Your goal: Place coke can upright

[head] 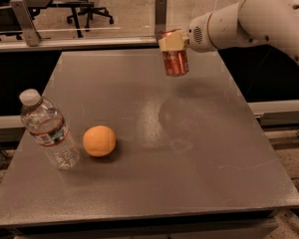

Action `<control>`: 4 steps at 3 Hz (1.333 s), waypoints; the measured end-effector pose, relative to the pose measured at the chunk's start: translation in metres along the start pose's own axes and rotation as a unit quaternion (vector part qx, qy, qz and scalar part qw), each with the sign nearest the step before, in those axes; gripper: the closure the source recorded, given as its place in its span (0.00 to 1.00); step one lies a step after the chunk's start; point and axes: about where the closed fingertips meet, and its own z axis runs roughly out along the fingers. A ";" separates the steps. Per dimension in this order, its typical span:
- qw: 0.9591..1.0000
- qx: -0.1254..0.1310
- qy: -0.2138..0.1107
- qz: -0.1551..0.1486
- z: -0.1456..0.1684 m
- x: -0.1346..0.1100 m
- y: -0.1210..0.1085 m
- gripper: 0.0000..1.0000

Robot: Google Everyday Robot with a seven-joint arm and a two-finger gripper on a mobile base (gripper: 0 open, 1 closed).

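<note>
The red coke can hangs tilted in the air above the far middle of the grey table. My gripper is shut on the can's top end, with the white arm reaching in from the upper right. The can's bottom is clear of the table surface, and its shadow falls on the table below and to the right of it.
A clear plastic water bottle stands tilted near the table's left edge. An orange lies just to its right. Office chairs and a metal rail stand behind the table's far edge.
</note>
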 end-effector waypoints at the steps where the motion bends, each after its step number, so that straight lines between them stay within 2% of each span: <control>1: 0.999 0.012 0.016 -0.043 -0.001 -0.003 -0.003 1.00; 2: 0.998 0.014 0.018 -0.058 -0.001 -0.002 -0.005 1.00; 3: 0.998 0.011 0.024 -0.052 0.000 -0.003 -0.005 1.00; 4: 0.997 0.013 0.061 -0.043 0.000 -0.007 -0.002 1.00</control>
